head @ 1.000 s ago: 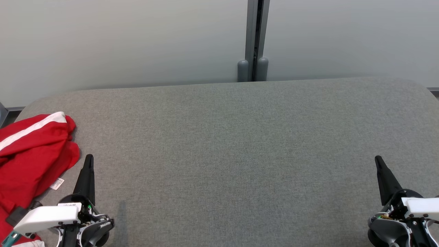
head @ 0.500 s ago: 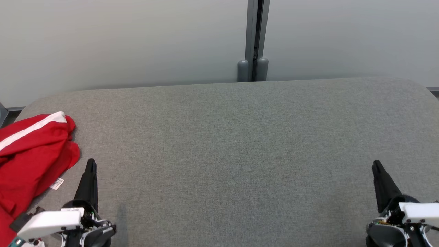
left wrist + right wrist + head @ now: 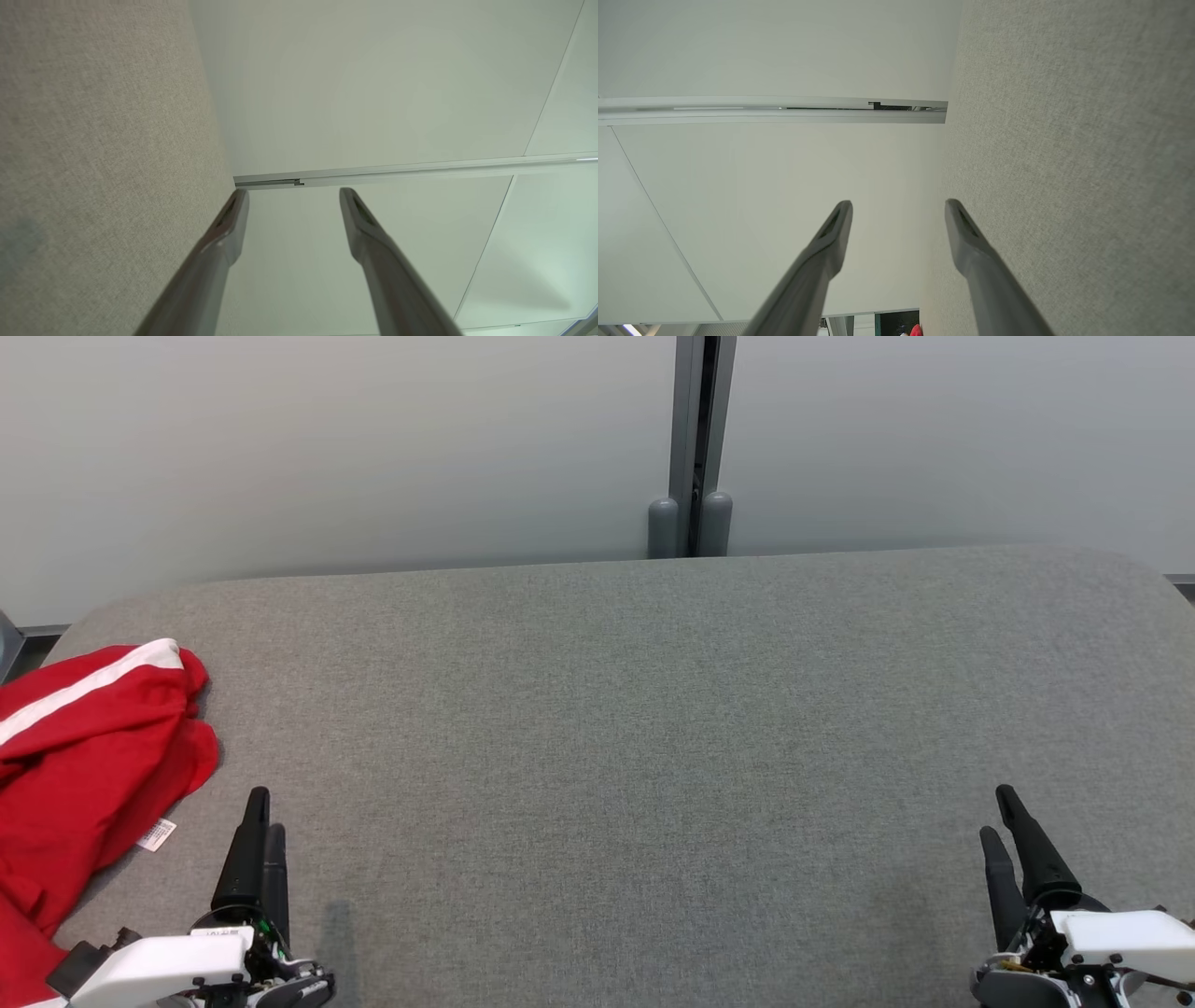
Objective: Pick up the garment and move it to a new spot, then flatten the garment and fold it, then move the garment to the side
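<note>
Garment (image 3: 84, 775): red, crumpled at the left end of the table (image 3: 635, 728), partly cut off by the frame edge. Left gripper (image 3: 266, 812), right gripper (image 3: 997, 812): fingers spread, empty; both closed a second ago, since drawn back.

On your left lies a crumpled red fabric garment (image 3: 84, 775) crossed by one white stripe, with a small white tag (image 3: 156, 835) at its near edge. The padded tabletop (image 3: 653, 728) is a flecked mid-grey weave. The far wall panels (image 3: 327, 448) are pale grey-green, split by a darker grey post (image 3: 695, 429). The left gripper (image 3: 266, 814) and right gripper (image 3: 995, 814) have black fingers and white casings.
</note>
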Motion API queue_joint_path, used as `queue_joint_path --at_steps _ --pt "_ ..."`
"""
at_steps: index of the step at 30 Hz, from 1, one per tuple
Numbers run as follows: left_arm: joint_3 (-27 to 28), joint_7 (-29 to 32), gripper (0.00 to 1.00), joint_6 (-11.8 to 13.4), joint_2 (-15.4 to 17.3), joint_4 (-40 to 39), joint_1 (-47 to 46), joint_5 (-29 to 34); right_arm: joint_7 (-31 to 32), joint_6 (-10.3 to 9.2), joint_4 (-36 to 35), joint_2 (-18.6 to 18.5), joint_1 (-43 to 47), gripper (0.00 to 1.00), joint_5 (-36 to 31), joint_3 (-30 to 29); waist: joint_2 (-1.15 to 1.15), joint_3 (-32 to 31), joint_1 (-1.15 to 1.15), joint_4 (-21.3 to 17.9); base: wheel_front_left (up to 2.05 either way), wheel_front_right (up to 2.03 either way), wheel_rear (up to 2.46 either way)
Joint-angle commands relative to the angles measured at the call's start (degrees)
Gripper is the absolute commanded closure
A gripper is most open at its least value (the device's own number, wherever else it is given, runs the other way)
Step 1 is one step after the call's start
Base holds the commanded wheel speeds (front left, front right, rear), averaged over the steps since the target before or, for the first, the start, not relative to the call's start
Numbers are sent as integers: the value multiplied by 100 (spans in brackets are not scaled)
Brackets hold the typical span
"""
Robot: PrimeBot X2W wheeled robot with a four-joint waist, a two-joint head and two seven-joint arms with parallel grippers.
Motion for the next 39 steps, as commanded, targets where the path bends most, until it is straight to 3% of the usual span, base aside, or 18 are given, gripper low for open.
queue_joint_path --at_steps 1,14,24,39 --pt "-11 -77 0 -14 71 -135 -183 195 -110 3 -144 -52 -153 0 -101 57 0 0 0 3 0 0 0" --pt "-60 -375 0 -18 79 -278 -224 1068 -411 5 -425 -70 -218 0 -777 243 0 8 0 20 0 0 0" --pt "1 -597 0 -8 88 -443 -217 2589 -631 6 -606 -83 -250 0 -2210 351 0 27 0 38 0 0 0" --pt "-158 -891 0 258 98 -460 -197 4488 -925 8 -368 -109 -379 0 -4515 567 0 43 0 54 0 0 0"
